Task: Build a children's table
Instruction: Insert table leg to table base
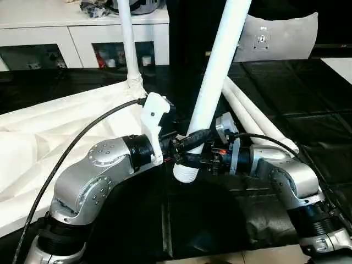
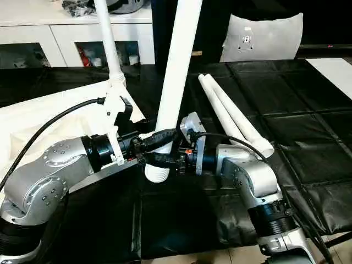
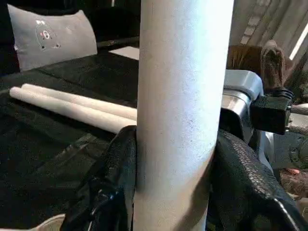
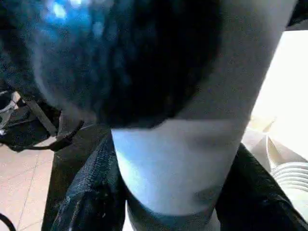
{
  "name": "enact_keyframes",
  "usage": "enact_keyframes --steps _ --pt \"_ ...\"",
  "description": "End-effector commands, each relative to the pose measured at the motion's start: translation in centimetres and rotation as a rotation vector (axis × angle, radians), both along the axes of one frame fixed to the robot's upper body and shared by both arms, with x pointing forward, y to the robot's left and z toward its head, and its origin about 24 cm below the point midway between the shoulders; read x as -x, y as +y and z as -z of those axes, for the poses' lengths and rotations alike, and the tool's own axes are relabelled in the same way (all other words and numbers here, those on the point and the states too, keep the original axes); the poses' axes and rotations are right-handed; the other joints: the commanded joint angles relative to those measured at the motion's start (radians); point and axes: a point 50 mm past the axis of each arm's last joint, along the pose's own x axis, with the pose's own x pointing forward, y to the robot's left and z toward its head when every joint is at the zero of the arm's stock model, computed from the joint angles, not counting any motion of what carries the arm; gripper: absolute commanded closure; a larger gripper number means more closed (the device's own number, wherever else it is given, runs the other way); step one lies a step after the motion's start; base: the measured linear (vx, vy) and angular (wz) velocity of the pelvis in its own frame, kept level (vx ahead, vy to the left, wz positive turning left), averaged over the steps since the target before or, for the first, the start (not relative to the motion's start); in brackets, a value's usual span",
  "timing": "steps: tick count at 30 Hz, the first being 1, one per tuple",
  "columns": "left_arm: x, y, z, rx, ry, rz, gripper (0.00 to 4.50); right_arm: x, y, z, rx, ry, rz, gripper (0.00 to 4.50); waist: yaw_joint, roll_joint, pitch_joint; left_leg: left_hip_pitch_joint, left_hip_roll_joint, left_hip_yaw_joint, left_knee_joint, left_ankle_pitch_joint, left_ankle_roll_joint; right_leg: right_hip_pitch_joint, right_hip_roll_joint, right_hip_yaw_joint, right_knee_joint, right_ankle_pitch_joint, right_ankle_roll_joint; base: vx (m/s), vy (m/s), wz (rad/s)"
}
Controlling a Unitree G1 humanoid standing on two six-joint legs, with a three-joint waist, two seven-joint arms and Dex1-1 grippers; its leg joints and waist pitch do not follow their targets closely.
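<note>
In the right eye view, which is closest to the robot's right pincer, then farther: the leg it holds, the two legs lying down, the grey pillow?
1. Held leg, inside the right pincer.
2. Lying legs, just behind it on the black table.
3. Grey pillow, at the far edge.

Black-covered bench (image 2: 308, 137) — two white tube legs (image 2: 234, 115) lie side by side on it, white tabletop (image 1: 49, 143) on its left part, grey cushion (image 2: 264, 36) at far edge.

Head cams look down-fwd; wrist cams v. close on leg (image 3: 183, 115).
</note>
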Motion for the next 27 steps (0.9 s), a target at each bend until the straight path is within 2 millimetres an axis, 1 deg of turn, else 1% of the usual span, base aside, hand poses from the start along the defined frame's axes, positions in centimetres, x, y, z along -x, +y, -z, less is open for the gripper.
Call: enact_keyframes --steps 1,2,5,7,8,12,13,15,17,18,21,22,23,26,27 --pt "0.8 -0.9 -1.1 0.028 -0.026 0.089 2.04 -0.1 0.0 -0.2 -0.004 -0.002 0.007 2.57 0.001 -0.005 -0.075 0.030 0.051 -0.027 -0.065 -0.198 -0.015 0.029 -0.089 0.037 -0.080 -0.202 -0.196 0.000 0.000 0.00" --pt "0.9 -0.9 -1.0 0.017 -0.035 0.091 1.90 -0.1 0.0 -0.2 -0.004 -0.002 0.008 2.57 0.001 -0.006 -0.075 0.031 0.051 -0.027 -0.065 -0.203 -0.015 0.028 -0.089 0.037 -0.081 -0.207 -0.194 0.000 0.000 0.00" --pt "1.2 -0.9 -0.6 -0.044 -0.038 0.130 1.90 -0.2 0.0 -0.2 -0.007 -0.002 0.014 2.57 0.001 -0.004 -0.075 0.030 0.052 -0.029 -0.067 -0.204 -0.015 0.028 -0.088 0.037 -0.079 -0.205 -0.190 0.000 0.000 0.00" --pt "1.2 -0.9 -0.5 -0.043 -0.034 0.124 1.90 -0.2 0.0 -0.2 -0.008 -0.003 0.015 2.57 0.001 -0.004 -0.074 0.030 0.052 -0.027 -0.066 -0.203 -0.016 0.028 -0.089 0.038 -0.079 -0.201 -0.191 0.000 0.000 0.00" --pt "1.2 -0.9 -0.5 -0.041 -0.032 0.123 1.90 -0.2 0.0 -0.2 -0.009 -0.003 0.017 2.57 0.001 -0.002 -0.074 0.031 0.052 -0.027 -0.066 -0.203 -0.019 0.028 -0.089 0.037 -0.079 -0.198 -0.192 0.000 0.000 0.00" --pt "1.3 -0.9 -0.5 -0.040 -0.027 0.132 1.90 -0.2 0.0 -0.2 -0.009 -0.004 0.021 2.57 0.001 -0.003 -0.074 0.031 0.051 -0.027 -0.066 -0.208 -0.023 0.029 -0.089 0.038 -0.080 -0.202 -0.191 0.000 0.000 0.00" --pt "1.3 -0.9 -0.5 -0.037 -0.022 0.140 1.90 -0.3 -0.1 -0.2 -0.010 -0.004 0.022 2.57 0.001 -0.002 -0.074 0.031 0.051 -0.028 -0.066 -0.208 -0.023 0.028 -0.089 0.038 -0.080 -0.202 -0.191 0.000 0.000 0.00" --pt "1.3 -0.8 -0.3 -0.033 -0.016 0.147 1.90 -0.3 -0.2 -0.2 -0.009 -0.004 0.023 2.57 0.001 -0.003 -0.074 0.031 0.051 -0.027 -0.066 -0.204 -0.021 0.029 -0.089 0.038 -0.079 -0.196 -0.192 0.000 0.000 0.00" --pt "1.2 -0.6 -0.1 -0.028 -0.012 0.145 1.90 -0.2 -0.2 -0.2 -0.007 -0.003 0.024 2.57 0.001 0.000 -0.074 0.031 0.051 -0.028 -0.066 -0.206 -0.021 0.029 -0.089 0.037 -0.079 -0.194 -0.193 0.000 0.000 0.00" --pt "1.2 -0.5 0.0 -0.024 -0.010 0.142 1.90 -0.2 -0.2 -0.1 -0.006 -0.002 0.025 2.57 0.000 -0.001 -0.075 0.031 0.051 -0.027 -0.066 -0.208 -0.021 0.029 -0.089 0.038 -0.080 -0.196 -0.192 0.000 0.000 0.00" --pt "0.9 -0.1 0.5 -0.015 -0.004 0.135 1.90 -0.1 -0.4 0.2 0.006 0.002 0.029 2.57 0.001 -0.002 -0.074 0.030 0.050 -0.027 -0.066 -0.209 -0.022 0.029 -0.088 0.038 -0.081 -0.203 -0.188 0.000 0.000 0.00" --pt "1.0 0.1 1.0 -0.024 0.001 0.140 1.90 0.1 -0.5 0.5 0.026 -0.002 0.029 2.57 0.001 -0.003 -0.075 0.030 0.052 -0.028 -0.067 -0.209 -0.023 0.029 -0.089 0.038 -0.081 -0.200 -0.186 0.000 0.000 0.00" --pt "1.0 0.1 1.1 -0.023 0.003 0.142 1.90 0.1 -0.5 0.6 0.031 -0.003 0.029 2.57 0.001 -0.002 -0.075 0.029 0.052 -0.028 -0.067 -0.204 -0.023 0.030 -0.089 0.038 -0.079 -0.191 -0.186 0.000 0.000 0.00" --pt "1.0 0.4 1.8 0.013 0.020 0.143 1.90 0.5 -0.6 0.9 0.038 0.000 0.042 2.57 0.001 -0.003 -0.074 0.030 0.052 -0.027 -0.068 -0.212 -0.023 0.029 -0.090 0.039 -0.082 -0.203 -0.184 0.000 0.000 0.00" --pt "1.3 0.5 2.5 0.059 0.037 0.154 1.90 0.8 -0.7 1.3 0.046 0.000 0.061 2.57 0.000 -0.004 -0.071 0.029 0.053 -0.027 -0.070 -0.221 -0.024 0.028 -0.091 0.040 -0.085 -0.218 -0.181 0.000 0.000 0.00"
